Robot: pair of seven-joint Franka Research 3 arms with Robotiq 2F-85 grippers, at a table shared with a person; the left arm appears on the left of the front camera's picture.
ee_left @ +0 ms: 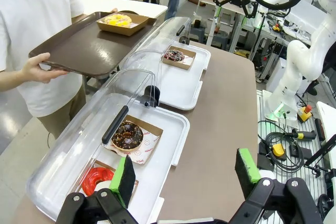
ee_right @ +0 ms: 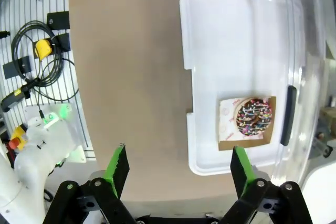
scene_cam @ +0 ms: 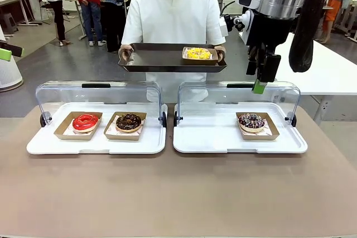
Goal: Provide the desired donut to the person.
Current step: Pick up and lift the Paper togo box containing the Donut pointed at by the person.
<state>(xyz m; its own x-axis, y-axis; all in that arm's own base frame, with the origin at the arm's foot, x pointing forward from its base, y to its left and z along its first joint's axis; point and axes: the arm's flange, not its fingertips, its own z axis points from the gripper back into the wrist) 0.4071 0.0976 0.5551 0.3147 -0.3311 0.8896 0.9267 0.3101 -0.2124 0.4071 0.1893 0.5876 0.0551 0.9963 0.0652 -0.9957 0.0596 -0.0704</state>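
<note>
A brown table [scene_cam: 178, 199] carries a left display case [scene_cam: 95, 146] and a right display case [scene_cam: 212, 137], clear lids raised; grey floor and white workbenches lie beyond. The person [scene_cam: 173, 15] holds a dark serving tray [scene_cam: 156, 58] bearing the yellow donut [scene_cam: 197, 53]. The left gripper [ee_left: 186, 169] and right gripper [ee_right: 179, 156] both gape, holding nothing

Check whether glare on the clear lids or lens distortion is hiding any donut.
Front view: even light, only faint reflections on the raised lids; red donut, chocolate donut and sprinkled donut all sharp. Left wrist view: wide-angle bowing of the table edge, soft sheen on the near lid, red donut partly behind a finger. Right wrist view: pale streaks on the lid, sprinkled donut unobscured.
</note>
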